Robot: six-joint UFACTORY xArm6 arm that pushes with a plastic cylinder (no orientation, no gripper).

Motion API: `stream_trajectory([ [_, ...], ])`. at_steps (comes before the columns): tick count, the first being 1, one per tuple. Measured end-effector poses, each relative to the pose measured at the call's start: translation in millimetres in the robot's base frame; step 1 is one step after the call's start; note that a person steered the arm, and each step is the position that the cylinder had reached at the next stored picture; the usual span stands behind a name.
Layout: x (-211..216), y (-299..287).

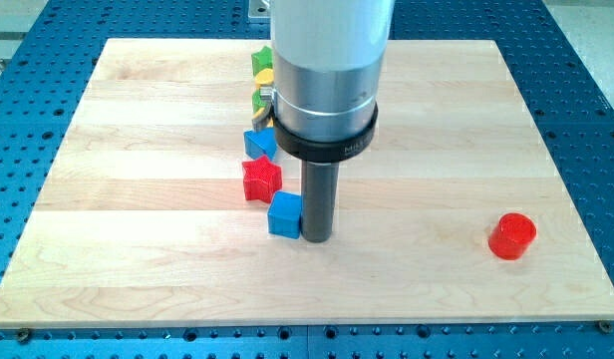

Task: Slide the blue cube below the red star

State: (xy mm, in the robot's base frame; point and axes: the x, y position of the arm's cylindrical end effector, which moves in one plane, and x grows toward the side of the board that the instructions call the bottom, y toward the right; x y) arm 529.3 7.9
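The scene is seen through a single camera, set above the near edge of the wooden board and tilted down toward its far edge. The whole board is taken in, with blue perforated table shown on the left, right and near sides. The arm's housing is cropped by the frame's top.

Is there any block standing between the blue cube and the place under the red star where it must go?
Nothing visible does. The blue cube already sits just below and slightly right of the red star, with no block between them. My tip is against the cube's right side.
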Motion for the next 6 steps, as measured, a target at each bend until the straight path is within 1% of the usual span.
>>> stream_trajectory([
  [2,-13.6,-15.1],
  [5,-15.9,-25.0],
  [6,-15.9,33.9],
])
